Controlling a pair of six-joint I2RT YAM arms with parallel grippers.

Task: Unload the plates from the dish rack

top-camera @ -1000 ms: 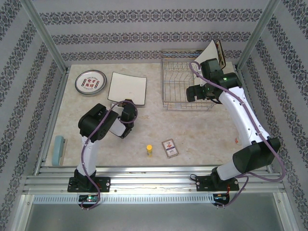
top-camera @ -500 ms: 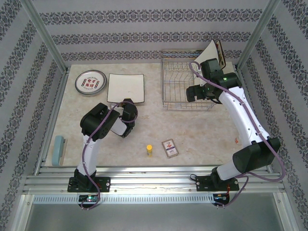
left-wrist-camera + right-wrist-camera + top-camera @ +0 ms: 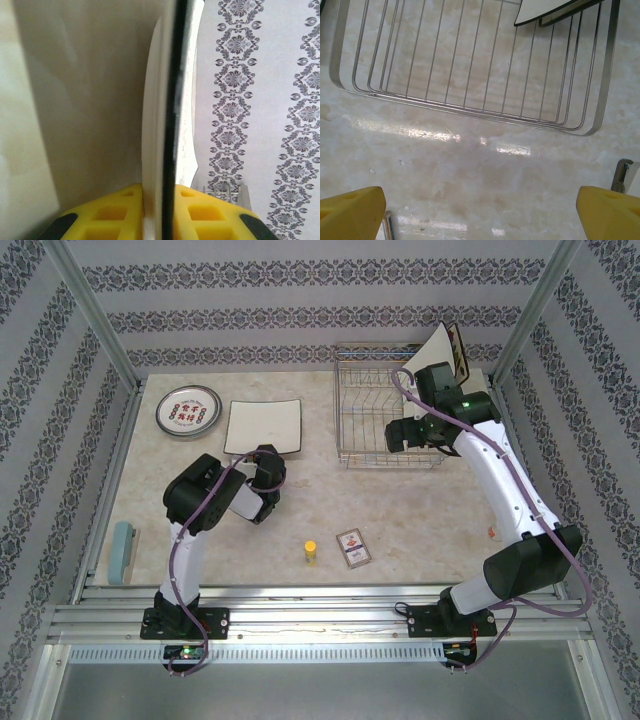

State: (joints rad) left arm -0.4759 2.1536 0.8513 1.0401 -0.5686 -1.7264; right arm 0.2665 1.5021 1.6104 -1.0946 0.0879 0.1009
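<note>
A round plate lies far left on the desk. Just beside it the square plate has settled flat in the last second, its near edge between the left hand's fingers, pinching or freshly loosened I cannot tell. That one looks delivered. Over the dish rack's near rim the right hand gapes empty; a leaning plate at the rack's far right corner remains.

We see two white arms with black joints, purple cables trailing along each, a green light at two o'clock, and yellow gripper fingers.
</note>
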